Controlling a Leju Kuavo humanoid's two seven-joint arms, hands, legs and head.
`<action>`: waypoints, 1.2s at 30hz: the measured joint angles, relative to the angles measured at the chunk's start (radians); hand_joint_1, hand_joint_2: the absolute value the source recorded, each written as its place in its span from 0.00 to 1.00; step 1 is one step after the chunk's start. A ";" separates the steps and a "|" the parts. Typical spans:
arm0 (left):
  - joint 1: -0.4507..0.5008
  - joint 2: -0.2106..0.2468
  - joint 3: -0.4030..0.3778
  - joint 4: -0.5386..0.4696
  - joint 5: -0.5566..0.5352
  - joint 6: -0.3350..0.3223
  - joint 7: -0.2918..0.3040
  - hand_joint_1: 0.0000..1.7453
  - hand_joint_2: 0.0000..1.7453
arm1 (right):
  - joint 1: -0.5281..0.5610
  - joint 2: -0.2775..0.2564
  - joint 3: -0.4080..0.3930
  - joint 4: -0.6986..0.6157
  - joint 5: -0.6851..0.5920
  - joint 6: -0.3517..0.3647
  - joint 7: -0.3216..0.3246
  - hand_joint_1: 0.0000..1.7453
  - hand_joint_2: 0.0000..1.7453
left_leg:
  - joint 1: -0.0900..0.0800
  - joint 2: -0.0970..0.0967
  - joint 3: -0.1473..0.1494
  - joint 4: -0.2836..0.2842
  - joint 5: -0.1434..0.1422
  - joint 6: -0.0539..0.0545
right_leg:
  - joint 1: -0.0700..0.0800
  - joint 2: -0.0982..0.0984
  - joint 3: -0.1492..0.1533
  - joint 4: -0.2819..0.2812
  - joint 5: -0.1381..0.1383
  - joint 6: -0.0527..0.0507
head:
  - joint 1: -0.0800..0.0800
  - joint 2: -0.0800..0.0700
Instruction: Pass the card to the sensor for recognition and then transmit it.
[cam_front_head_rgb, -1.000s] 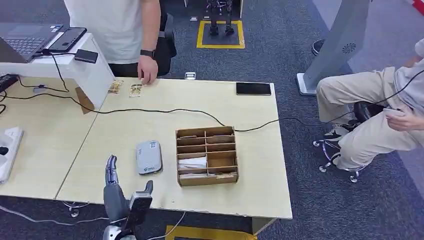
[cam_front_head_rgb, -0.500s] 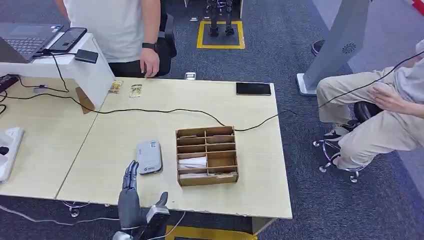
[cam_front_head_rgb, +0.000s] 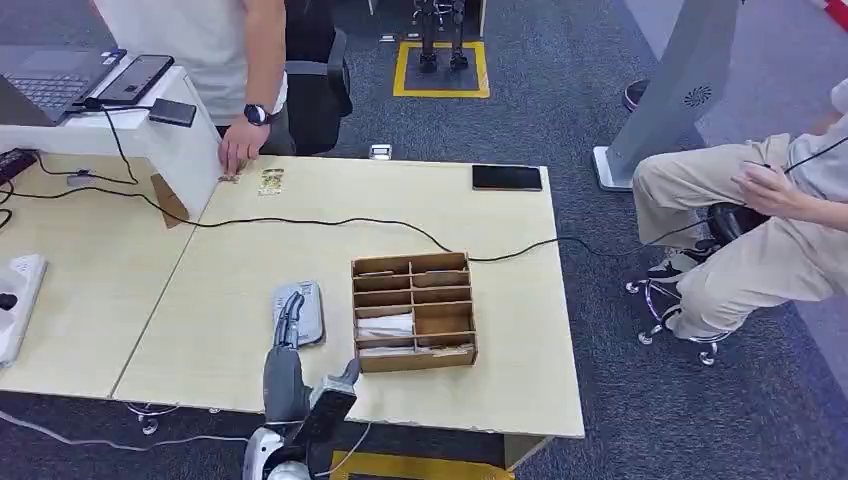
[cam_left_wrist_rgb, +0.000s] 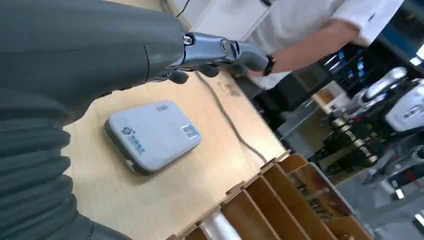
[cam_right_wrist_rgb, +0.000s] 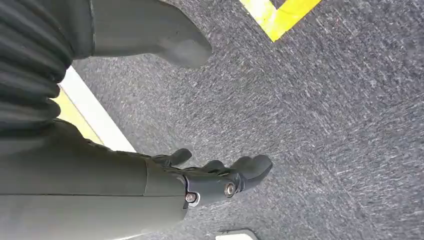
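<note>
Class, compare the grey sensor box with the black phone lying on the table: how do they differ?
The grey sensor box is pale grey and thick with rounded corners; the black phone is dark, flat and thin. The sensor box sits near the table's front edge, under the left hand; the phone lies at the far edge, away from it. Both are rectangular and rest flat on the table.

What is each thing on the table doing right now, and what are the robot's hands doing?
Left hand: open, holding nothing, fingers stretched out above the grey sensor.
Right hand: hanging over the carpet, holding nothing, fingers a little curled.
Grey sensor: lying flat on the table, no card on it.
Cardboard organizer: open-topped, something white in one compartment.
Cards: lying flat at the far edge.
Black phone: lying flat, screen dark.
</note>
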 joint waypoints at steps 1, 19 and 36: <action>-0.006 0.002 -0.002 -0.002 0.009 0.003 0.009 0.00 1.00 | 0.000 0.000 0.000 0.000 0.000 0.000 -0.001 0.00 1.00 | 0.000 0.000 0.000 0.000 0.000 0.000 | 0.000 0.000 0.000 0.000 0.000 0.000 | 0.000 0.000; 0.014 0.072 -0.002 -0.121 0.173 0.051 -0.037 0.00 1.00 | -0.004 0.000 -0.001 -0.008 -0.005 -0.006 0.000 0.00 1.00 | 0.000 0.000 -0.001 0.000 0.000 0.000 | 0.000 0.000 0.000 0.000 0.000 0.000 | 0.000 0.000; 0.107 0.083 -0.024 -0.396 0.334 0.004 -0.196 0.00 1.00 | -0.004 0.003 -0.012 -0.009 -0.019 -0.043 -0.008 0.00 1.00 | 0.000 0.000 0.000 0.000 0.000 0.000 | 0.000 0.000 0.000 0.000 0.000 0.000 | 0.000 0.000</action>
